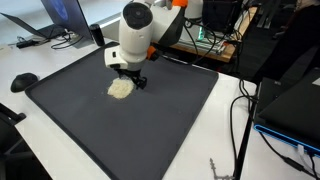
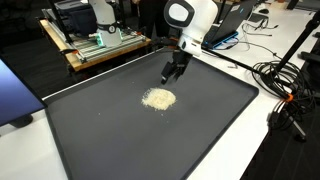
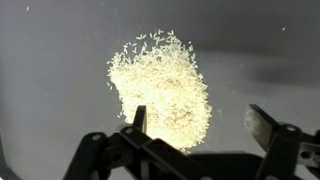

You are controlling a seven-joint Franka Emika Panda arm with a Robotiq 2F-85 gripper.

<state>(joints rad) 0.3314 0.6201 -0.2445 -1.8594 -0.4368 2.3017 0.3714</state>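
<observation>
A flat heap of pale rice-like grains (image 1: 121,89) lies on a large dark grey mat (image 1: 150,120); it also shows in the other exterior view (image 2: 158,98) and lies in the middle of the wrist view (image 3: 162,88). My gripper (image 1: 133,76) hangs just above the mat at the far side of the heap; in the other exterior view the gripper (image 2: 172,72) is up and right of the heap. In the wrist view the gripper (image 3: 198,122) is open and empty, one finger over the heap's edge, the other over bare mat. A few stray grains lie around the heap.
The mat (image 2: 120,130) lies on a white table. A laptop (image 1: 50,22) stands at the back, a black round object (image 1: 23,81) sits by the mat's corner, cables (image 2: 280,85) trail along one table edge, and a wooden cart with equipment (image 2: 100,40) stands behind.
</observation>
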